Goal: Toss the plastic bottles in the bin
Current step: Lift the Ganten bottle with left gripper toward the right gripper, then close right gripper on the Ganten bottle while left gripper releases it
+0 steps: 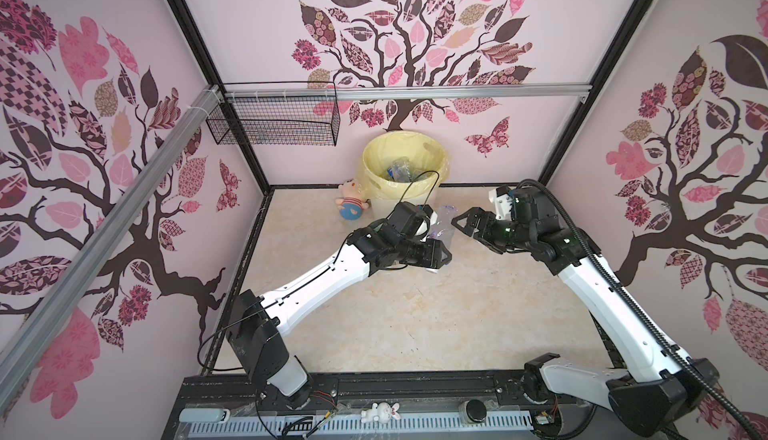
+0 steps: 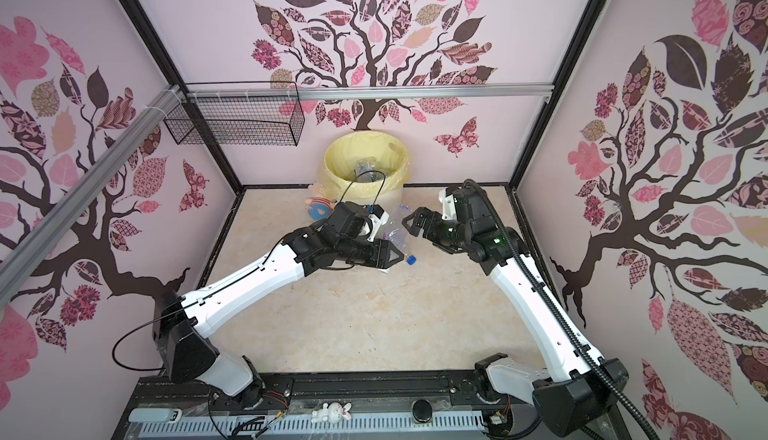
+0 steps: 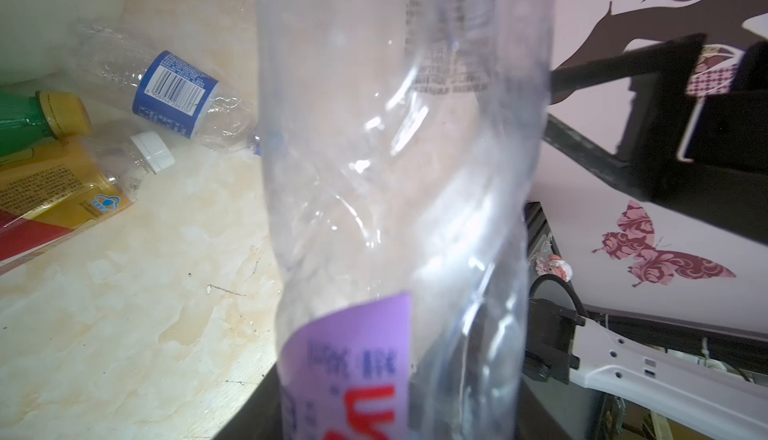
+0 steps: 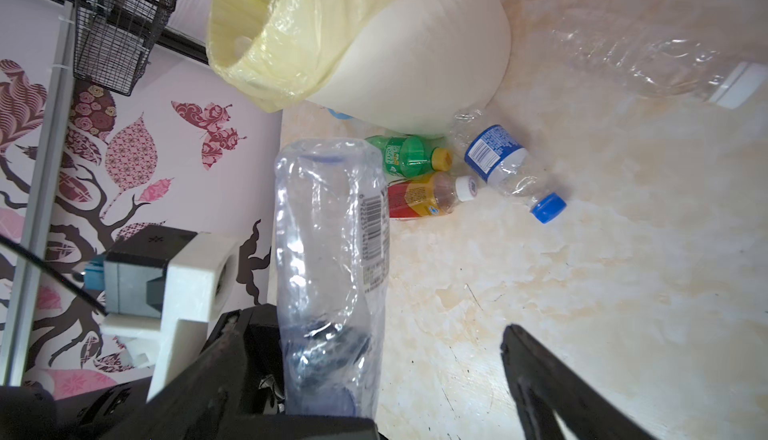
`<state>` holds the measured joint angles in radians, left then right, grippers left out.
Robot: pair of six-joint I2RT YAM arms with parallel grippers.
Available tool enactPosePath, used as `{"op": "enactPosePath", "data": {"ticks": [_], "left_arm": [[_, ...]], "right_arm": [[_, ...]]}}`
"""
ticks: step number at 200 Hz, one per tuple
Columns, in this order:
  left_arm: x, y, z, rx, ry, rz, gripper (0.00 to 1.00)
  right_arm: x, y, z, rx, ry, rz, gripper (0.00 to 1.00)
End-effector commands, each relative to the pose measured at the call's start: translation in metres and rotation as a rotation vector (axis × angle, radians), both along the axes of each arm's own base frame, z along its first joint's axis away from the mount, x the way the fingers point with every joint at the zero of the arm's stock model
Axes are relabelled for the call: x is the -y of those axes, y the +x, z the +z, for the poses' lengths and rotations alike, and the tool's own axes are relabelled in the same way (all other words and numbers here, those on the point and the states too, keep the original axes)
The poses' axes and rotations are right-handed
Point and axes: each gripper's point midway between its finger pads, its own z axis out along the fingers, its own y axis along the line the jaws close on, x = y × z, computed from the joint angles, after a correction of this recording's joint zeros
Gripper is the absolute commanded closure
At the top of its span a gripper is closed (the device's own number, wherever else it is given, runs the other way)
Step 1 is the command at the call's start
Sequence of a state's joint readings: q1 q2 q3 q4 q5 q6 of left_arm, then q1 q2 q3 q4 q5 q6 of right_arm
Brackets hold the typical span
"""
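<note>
Bright, even light; wide-angle edge bending; blurred close-ups.

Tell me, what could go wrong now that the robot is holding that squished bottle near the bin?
1. The left claw grips the crumpled bottle near one end, so it might slip or swing loose.
2. The open right claw sits very close to it and could bump it.
3. The bin is further back. If the claw lets go too early, the bottle may land on the table by the green bottle.
</note>
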<state>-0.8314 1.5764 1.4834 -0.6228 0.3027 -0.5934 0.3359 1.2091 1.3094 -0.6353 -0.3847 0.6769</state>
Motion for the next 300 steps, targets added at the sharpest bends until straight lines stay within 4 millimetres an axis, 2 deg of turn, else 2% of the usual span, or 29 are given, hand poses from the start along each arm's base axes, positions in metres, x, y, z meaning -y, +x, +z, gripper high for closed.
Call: {"op": "enactPosePath", "data": {"ticks": [1,36,73,89,119,157,176,208,232,253,277,300], "left_arm": [[0.002,-0.009,0.026,-0.008,-0.055,-0.004,0.56],[0.006,-0.019,0.035,0.008,-0.051,-0.007,0.56],[0.019,-0.029,0.031,0.018,-0.044,-0.021,0.56],[0.02,-0.027,0.032,0.036,-0.047,-0.013,0.57],[0.015,-0.02,0.049,0.094,-0.078,0.032,0.57],[0.008,-0.019,0.056,0.128,-0.074,0.038,0.55],[0.006,-0.023,0.059,0.13,-0.081,0.026,0.53],[0.0,-0.021,0.064,0.132,-0.08,0.047,0.43],[-0.007,-0.014,0.078,0.131,-0.088,0.078,0.31],[-0.02,-0.006,0.094,0.151,-0.071,0.131,0.18],[-0.043,0.007,0.117,0.161,-0.09,0.204,0.03],[-0.067,0.021,0.142,0.205,-0.094,0.263,0.03]], "right_arm": [[-0.006,0.005,0.005,-0.008,0.025,0.026,0.03],[-0.015,0.005,0.004,-0.022,0.078,0.036,0.07],[-0.022,0.001,0.007,-0.016,0.085,0.061,0.1],[-0.025,-0.001,0.005,-0.029,0.082,0.069,0.12],[-0.024,0.0,-0.001,-0.049,0.071,0.066,0.17],[-0.028,0.006,0.0,-0.048,0.076,0.07,0.35],[-0.033,0.013,0.004,-0.046,0.091,0.077,0.4],[-0.035,0.02,0.014,-0.016,0.1,0.076,0.54],[-0.032,0.028,0.029,0.031,0.086,0.056,0.58],[-0.028,0.039,0.054,0.101,0.061,0.033,0.59],[-0.019,0.061,0.087,0.191,0.051,-0.011,0.6],[-0.01,0.089,0.128,0.325,-0.008,-0.065,0.6]]}}
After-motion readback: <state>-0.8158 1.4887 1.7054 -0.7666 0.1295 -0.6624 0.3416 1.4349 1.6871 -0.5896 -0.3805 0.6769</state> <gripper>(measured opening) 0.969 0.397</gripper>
